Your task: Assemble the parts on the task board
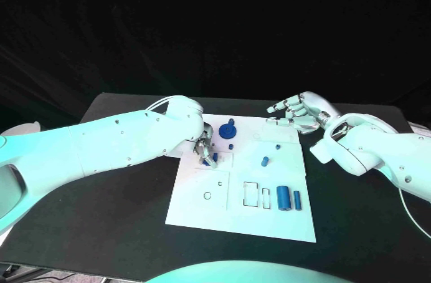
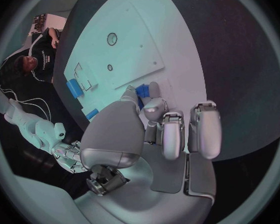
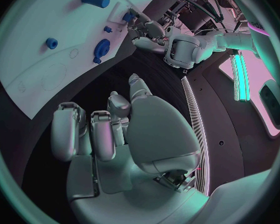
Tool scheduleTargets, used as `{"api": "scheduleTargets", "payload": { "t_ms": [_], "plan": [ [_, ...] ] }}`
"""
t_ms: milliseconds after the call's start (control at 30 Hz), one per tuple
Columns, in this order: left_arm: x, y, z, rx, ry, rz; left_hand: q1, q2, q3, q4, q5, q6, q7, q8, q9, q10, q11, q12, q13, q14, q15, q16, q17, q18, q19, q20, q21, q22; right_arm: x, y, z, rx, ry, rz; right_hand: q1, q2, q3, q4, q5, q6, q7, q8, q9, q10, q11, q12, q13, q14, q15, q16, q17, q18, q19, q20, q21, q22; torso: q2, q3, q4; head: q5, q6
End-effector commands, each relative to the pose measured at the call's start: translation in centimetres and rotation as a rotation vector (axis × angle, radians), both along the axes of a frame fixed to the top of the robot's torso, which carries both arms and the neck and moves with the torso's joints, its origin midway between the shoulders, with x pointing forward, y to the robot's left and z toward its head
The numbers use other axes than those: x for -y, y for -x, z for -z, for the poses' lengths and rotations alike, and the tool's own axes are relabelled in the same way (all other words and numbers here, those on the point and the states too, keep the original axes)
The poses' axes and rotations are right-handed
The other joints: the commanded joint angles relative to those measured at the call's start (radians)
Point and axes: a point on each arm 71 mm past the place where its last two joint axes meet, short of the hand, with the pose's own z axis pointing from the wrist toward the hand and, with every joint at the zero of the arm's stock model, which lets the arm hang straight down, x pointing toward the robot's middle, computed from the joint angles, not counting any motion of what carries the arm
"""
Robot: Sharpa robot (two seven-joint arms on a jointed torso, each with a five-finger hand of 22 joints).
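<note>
left hand (image 1: 205, 147): pinching small blue plastic part (image 2: 142, 90), left-centre of white flat task board (image 1: 215, 208) | right hand (image 1: 301, 113): curled, holding nothing, upper right | part: likely light, stiff, slippery; grip its sides

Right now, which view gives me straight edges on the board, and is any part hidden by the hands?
Head view: board edges straight, but the left hand covers a part. Both wrist views: fisheye bends the board's edges; the left wrist view shows a blue part at the fingertips.
</note>
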Motion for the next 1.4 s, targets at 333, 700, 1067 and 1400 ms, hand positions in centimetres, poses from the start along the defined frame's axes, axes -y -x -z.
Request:
{"api": "scheduleTargets", "payload": {
  "t_ms": [333, 700, 1067, 1400],
  "plan": [
    [-1.1, 0.5, 0.6, -0.009, 0.034, -0.090, 0.051, -0.057, 0.231, -0.010, 0.045, -0.021, 0.001, -0.024, -0.018, -0.018, 0.000, -0.025, -0.020, 0.107, -0.003, 0.003, 0.263, -0.013, 0.088, -0.009, -0.020, 0.228, -0.1, 0.1, 0.1, -0.005, 0.008, -0.020, -0.007, 0.006, -0.004, 0.000, 0.004, 0.006, 0.000, -0.004, 0.000, -0.006, -0.002, 0.003, -0.001, 0.079, -0.009, -0.007, 0.160, 0.015, -0.005, -0.003, -0.006, 0.000, -0.001, -0.0008, 0.0009, 0.000, 0.003],
    [-2.0, 0.6, 0.5, -0.028, 0.048, -0.108, -0.008, -0.180, 0.576, -0.049, 0.095, -0.042, 0.012, -0.022, -0.016, -0.026, 0.011, -0.044, -0.040, 0.107, 0.004, 0.003, 0.263, -0.011, 0.087, -0.001, -0.029, 0.226, -0.1, 0.0, 0.1, -0.007, 0.010, -0.022, -0.007, 0.006, -0.005, 0.001, 0.004, 0.006, 0.000, -0.004, 0.000, -0.006, -0.002, 0.003, -0.002, 0.079, -0.009, -0.007, 0.160, 0.015, -0.004, -0.003, -0.006, 0.000, 0.000, -0.0005, 0.0010, 0.004, 0.005],
    [-2.3, 0.6, 0.7, -0.067, 0.054, -0.115, -0.064, -0.187, 0.739, -0.139, 0.142, -0.066, 0.029, -0.024, -0.011, -0.040, 0.024, -0.059, -0.056, 0.107, 0.015, 0.003, 0.263, -0.011, 0.085, 0.008, -0.035, 0.224, -0.1, 0.0, 0.2, -0.006, 0.015, -0.022, -0.008, 0.006, -0.006, 0.001, 0.004, 0.006, 0.000, -0.004, 0.000, -0.006, -0.002, 0.003, -0.002, 0.080, -0.009, -0.006, 0.161, 0.015, -0.004, -0.003, -0.006, 0.000, 0.000, -0.0010, 0.0008, 0.005, 0.006],
    [-2.5, 0.7, 0.7, -0.085, 0.063, -0.117, -0.110, -0.184, 0.829, -0.194, 0.175, -0.070, 0.037, -0.032, -0.012, -0.046, 0.032, -0.059, -0.058, 0.107, 0.020, 0.003, 0.263, -0.010, 0.085, 0.014, -0.036, 0.224, -0.1, 0.0, 0.2, -0.010, 0.014, -0.024, -0.011, 0.005, -0.009, 0.002, 0.004, 0.006, 0.000, -0.004, 0.000, -0.006, -0.002, 0.004, -0.001, 0.079, -0.008, -0.007, 0.160, 0.015, -0.004, -0.003, -0.006, 0.001, 0.000, -0.0002, 0.0000, 0.008, 0.007]
  ]
}}
